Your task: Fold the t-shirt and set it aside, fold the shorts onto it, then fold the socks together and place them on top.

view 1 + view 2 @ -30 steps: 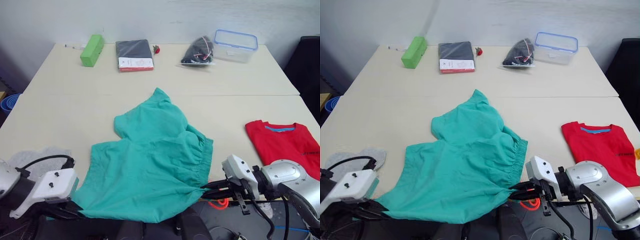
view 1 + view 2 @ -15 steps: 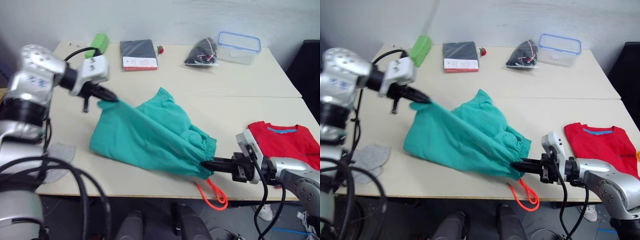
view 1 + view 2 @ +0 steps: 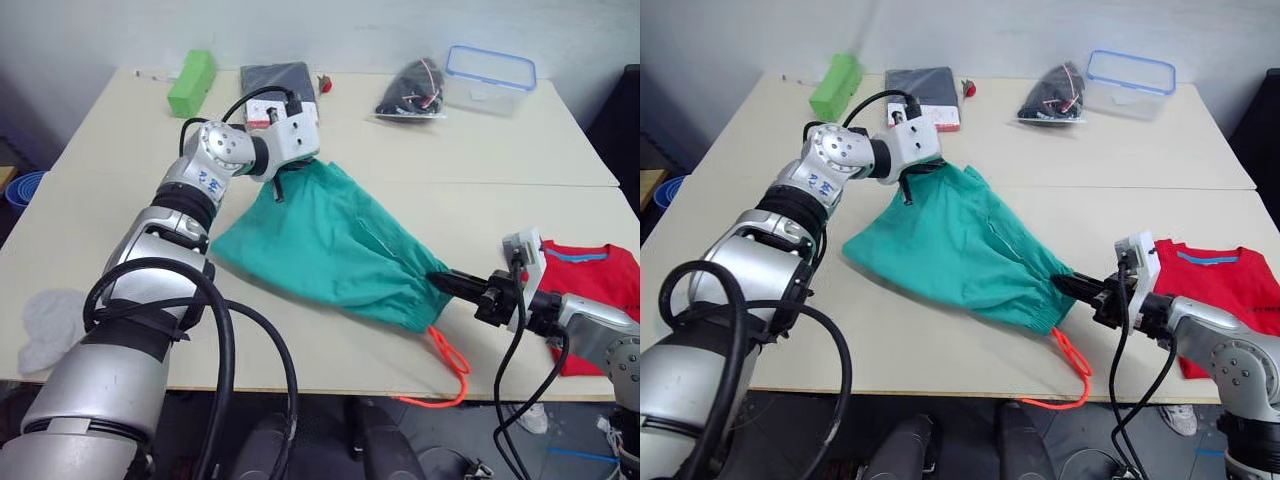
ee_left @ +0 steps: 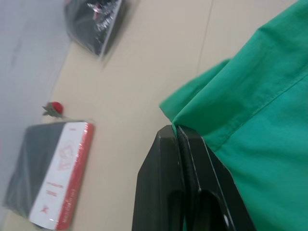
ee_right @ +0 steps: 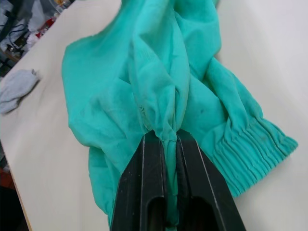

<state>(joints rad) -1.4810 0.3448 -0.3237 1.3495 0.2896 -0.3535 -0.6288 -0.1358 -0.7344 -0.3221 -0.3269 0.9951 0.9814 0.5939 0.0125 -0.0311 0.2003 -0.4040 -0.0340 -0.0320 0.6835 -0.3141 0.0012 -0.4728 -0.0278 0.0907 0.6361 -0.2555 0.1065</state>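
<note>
the left tool is clamped tight on a hem edge of the teal-green cloth shorts, far out over the pale beige counter; the left wrist view shows its two black fingers pressed together with the fabric edge caught between them. the right tool pinches the bunched cloth beside the gathered elastic waistband near the counter's front edge, fingers closed around a fold. the shorts lie stretched between the two tools, spread across the middle of the counter. their bright orange drawstring loops off the front edge. the plain bright red t-shirt lies flat at the right end, apart from the shorts. two light grey socks sit near the left front corner. along the far edge stand a clear plastic box with a blue rim, a dark flat package, a black bundle in a bag and a green block.
</note>
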